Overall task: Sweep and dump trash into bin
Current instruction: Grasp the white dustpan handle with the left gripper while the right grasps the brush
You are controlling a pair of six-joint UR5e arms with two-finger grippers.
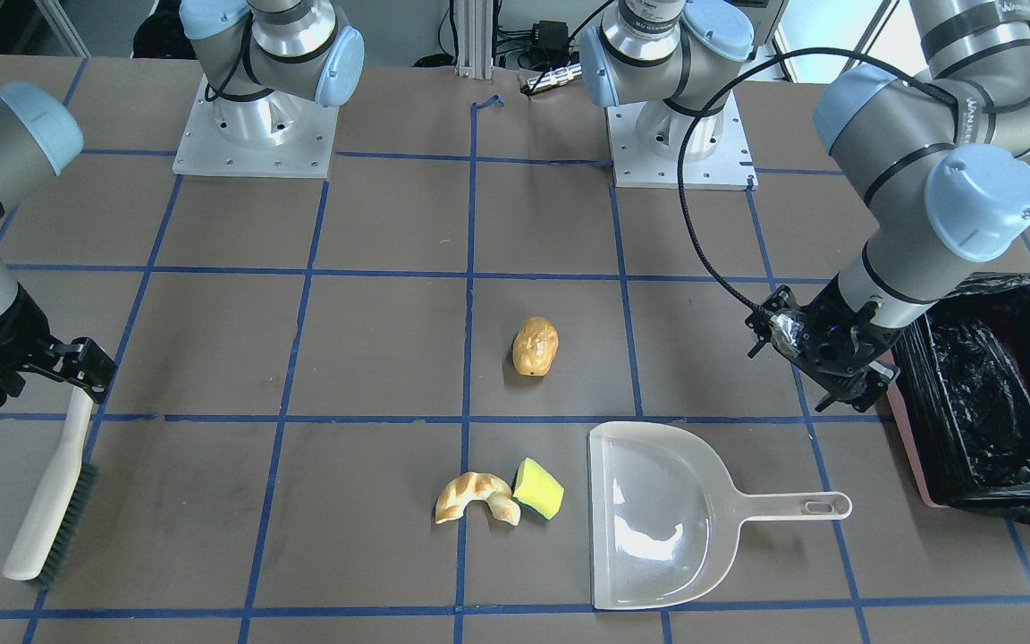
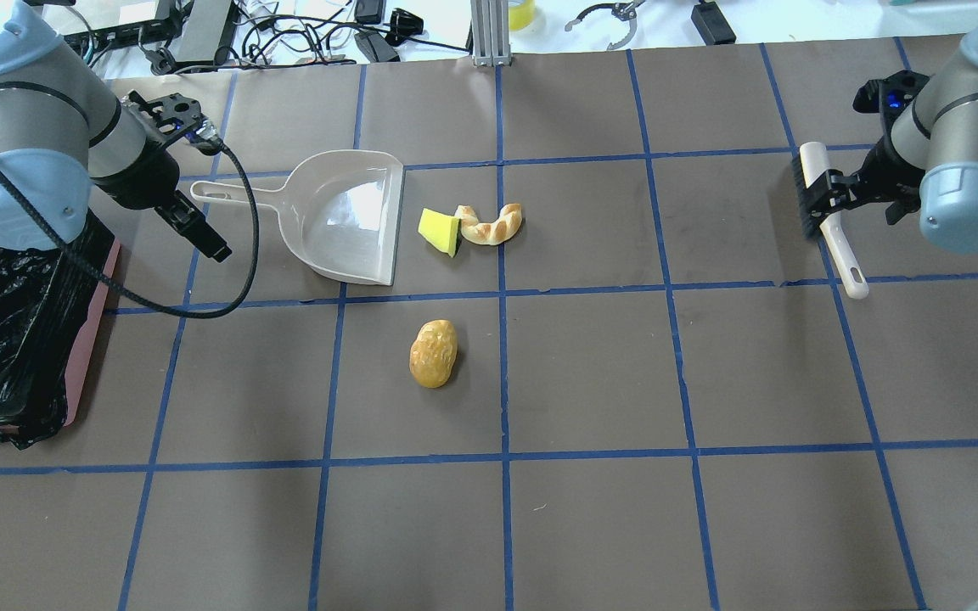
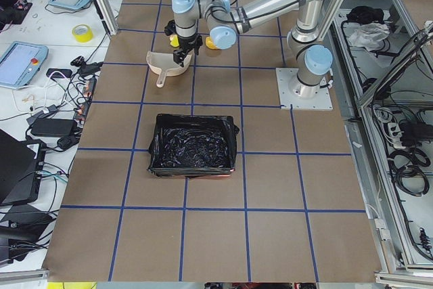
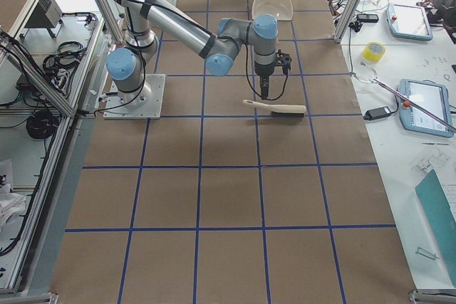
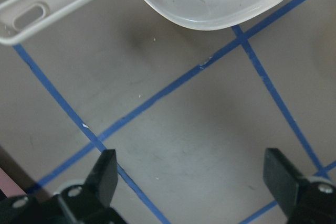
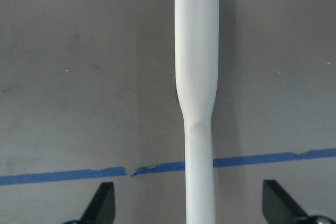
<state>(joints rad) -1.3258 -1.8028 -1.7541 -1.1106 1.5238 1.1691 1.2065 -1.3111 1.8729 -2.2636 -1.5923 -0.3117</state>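
The golden-brown potato lump [image 1: 536,346] lies mid-table, also in the overhead view [image 2: 434,353]. The tan croissant [image 1: 477,496] and the yellow-green sponge [image 1: 538,488] lie side by side in front of the mouth of the beige dustpan [image 1: 658,519]. The pink bin [image 1: 908,438] with its black bag stands at the table end by my left arm. My left gripper [image 1: 841,380] is open and empty, hovering beside the dustpan handle [image 5: 52,9]. My right gripper [image 6: 189,192] is open and hovers above the handle of the white brush [image 6: 197,77], which lies on the table [image 2: 829,221].
Blue tape lines grid the brown table. The two arm bases [image 1: 256,134] stand at the robot's side of the table. Cables and tools lie beyond the far table edge [image 2: 285,34].
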